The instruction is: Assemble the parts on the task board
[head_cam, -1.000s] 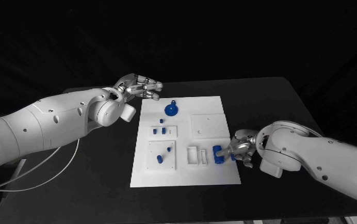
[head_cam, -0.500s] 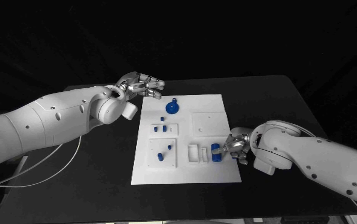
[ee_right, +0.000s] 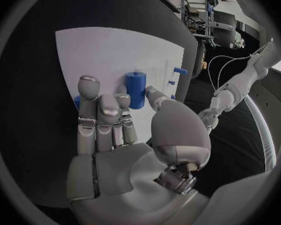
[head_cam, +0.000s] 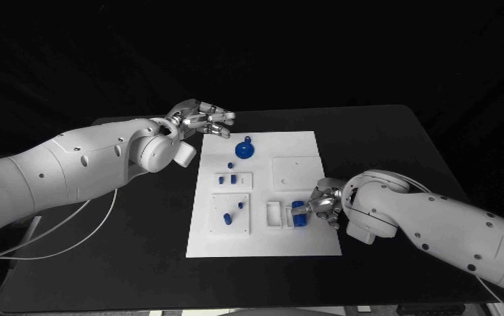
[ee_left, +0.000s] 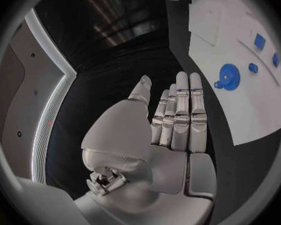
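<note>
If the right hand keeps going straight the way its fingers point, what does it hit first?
Most likely the white board below the right hand; the exact gap is hard to judge.

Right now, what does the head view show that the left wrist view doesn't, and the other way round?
Head view alone: the full task board, its white fixtures, and the blue cylinder that the right hand touches near the board's right edge. Left wrist view alone: the inside of the left hand, fingers straight and close together, holding nothing, above the black table beside the board. Both: the blue gear, small blue parts, the board and both hands.
</note>
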Tool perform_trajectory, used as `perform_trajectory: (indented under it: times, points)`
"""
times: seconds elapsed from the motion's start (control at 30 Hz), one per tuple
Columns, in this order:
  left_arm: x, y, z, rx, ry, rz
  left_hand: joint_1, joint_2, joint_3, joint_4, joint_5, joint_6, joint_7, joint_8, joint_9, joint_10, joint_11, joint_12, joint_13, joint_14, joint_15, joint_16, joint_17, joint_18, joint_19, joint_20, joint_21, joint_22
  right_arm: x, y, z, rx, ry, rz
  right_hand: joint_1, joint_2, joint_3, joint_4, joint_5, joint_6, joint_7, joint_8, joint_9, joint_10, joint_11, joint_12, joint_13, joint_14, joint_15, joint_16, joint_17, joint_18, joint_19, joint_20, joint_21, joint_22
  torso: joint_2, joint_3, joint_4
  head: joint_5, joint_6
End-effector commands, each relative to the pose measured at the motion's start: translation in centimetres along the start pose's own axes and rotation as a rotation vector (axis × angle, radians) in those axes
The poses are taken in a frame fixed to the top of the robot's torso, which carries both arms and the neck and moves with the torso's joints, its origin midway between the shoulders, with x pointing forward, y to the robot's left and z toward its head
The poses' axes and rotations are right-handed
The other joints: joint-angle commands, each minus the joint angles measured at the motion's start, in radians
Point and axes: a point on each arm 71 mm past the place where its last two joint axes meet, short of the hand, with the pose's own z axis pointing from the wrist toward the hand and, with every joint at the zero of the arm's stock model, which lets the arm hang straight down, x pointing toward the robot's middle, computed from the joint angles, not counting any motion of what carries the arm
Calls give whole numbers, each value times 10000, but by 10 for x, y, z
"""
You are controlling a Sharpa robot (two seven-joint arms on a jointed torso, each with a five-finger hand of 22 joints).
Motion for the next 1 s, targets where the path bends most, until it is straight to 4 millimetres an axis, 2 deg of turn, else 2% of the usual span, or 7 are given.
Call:
perform_trajectory:
  times: [0.03,0.37,0.6,0.83,0.87,0.9,1.0]
  points:
    - [4,-1,1,31,263,-114,-106,21,-12,33,-24,-87,4,61,10,-71,6,-29,10,13,63,54,11,-200,66,13,56,-9,12,-5,6,337,305,-192,151,62,3,-138,-58,-96,16,-47,-6043,-1,72,68,16,81,-16,17,22,43,410,62,58,22,1,-2,0,27,-20]
    - [4,0,0,-25,290,-84,-52,41,17,-11,23,-95,2,65,11,-68,2,-28,10,12,57,62,19,-196,84,11,60,-76,22,-4,11,370,616,-216,295,381,-154,-852,-21,-129,43,-57,-5972,-13,102,164,43,83,21,61,37,74,407,120,84,120,5,3,-13,110,-53]
    - [4,0,0,-94,332,-63,-46,52,25,-20,36,-99,3,63,10,-70,3,-30,10,10,58,62,19,-196,86,10,61,-86,24,-4,12,375,637,-164,351,573,-165,-1142,39,-102,43,-54,-5925,-9,96,229,39,82,23,106,37,81,411,127,101,191,12,6,-15,132,-74]
    - [4,0,0,-152,377,-47,-37,58,35,-41,51,-102,3,62,10,-72,3,-30,9,6,57,62,19,-197,90,8,64,-108,26,-7,13,431,1128,267,442,719,-354,-1800,1155,-81,51,-58,-5981,-34,90,247,23,74,20,129,36,64,411,124,105,246,13,3,-11,132,-88]
    - [4,1,0,-157,384,-46,-37,58,35,-41,51,-102,3,62,10,-72,3,-30,9,6,57,62,19,-197,90,8,64,-108,27,-8,13,435,1225,369,423,717,-502,-1829,1533,-91,54,-56,-5990,-42,94,245,20,74,25,139,44,59,405,126,103,253,13,3,-11,132,-88]
    - [5,1,0,-162,391,-45,-37,58,35,-41,51,-102,3,62,10,-72,3,-30,9,6,57,62,19,-197,90,8,64,-108,27,-8,13,436,1329,493,491,928,-1032,-1983,1724,-121,48,-49,-6010,-63,97,262,27,69,41,149,52,60,403,134,93,276,15,5,-12,134,-92]
    - [4,1,0,-172,399,-43,-37,58,35,-41,51,-102,3,62,10,-72,3,-30,9,6,57,62,19,-197,90,8,64,-108,28,-10,13,446,1520,782,475,819,-1310,-1942,1934,-408,132,-56,-6211,-93,147,243,-7,70,64,163,63,77,406,161,96,305,14,9,-12,138,-104]
